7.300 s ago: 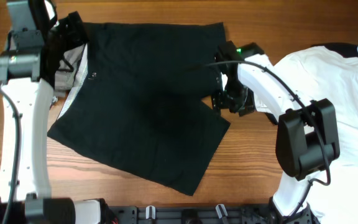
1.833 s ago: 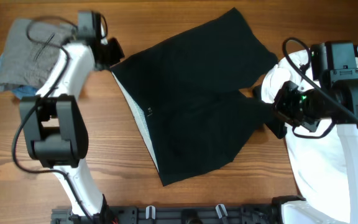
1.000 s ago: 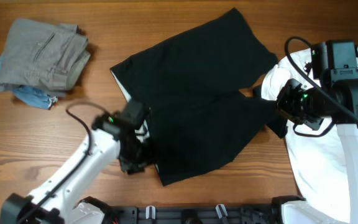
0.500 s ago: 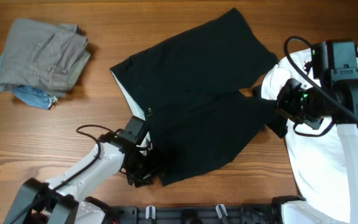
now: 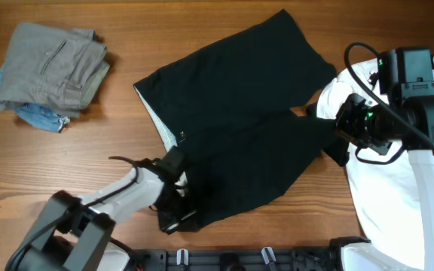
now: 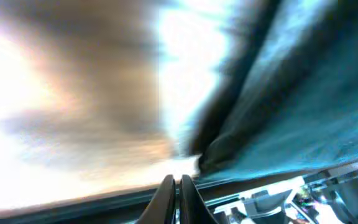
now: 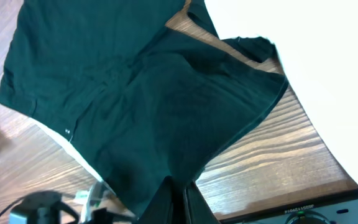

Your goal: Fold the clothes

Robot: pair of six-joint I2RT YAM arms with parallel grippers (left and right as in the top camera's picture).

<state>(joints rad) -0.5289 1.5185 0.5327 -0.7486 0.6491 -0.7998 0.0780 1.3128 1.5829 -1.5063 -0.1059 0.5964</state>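
The black shorts (image 5: pixel 239 128) lie partly on the wooden table, legs toward the right, with the pale waistband lining (image 5: pixel 157 124) showing along the left edge. My left gripper (image 5: pixel 181 218) is shut at the near lower corner of the waistband. In the blurred left wrist view its fingertips (image 6: pixel 178 182) meet just beside the dark cloth edge (image 6: pixel 303 93), and no cloth shows between them. My right gripper (image 5: pixel 336 144) is shut on a leg hem. The right wrist view shows the shorts (image 7: pixel 123 93) running up into the closed fingers (image 7: pixel 180 186).
A large white T-shirt (image 5: pixel 398 196) lies at the right under the right arm, also in the right wrist view (image 7: pixel 316 62). Folded grey trousers (image 5: pixel 47 68) with a blue cloth (image 5: pixel 40 117) sit at the far left. The table's near edge is just below the left gripper.
The left arm came down and toward the near edge to the lower corner of the waistband, and its gripper went from open to shut. The right arm has risen and moved a little sideways, and the shorts have shifted and are partly lifted.
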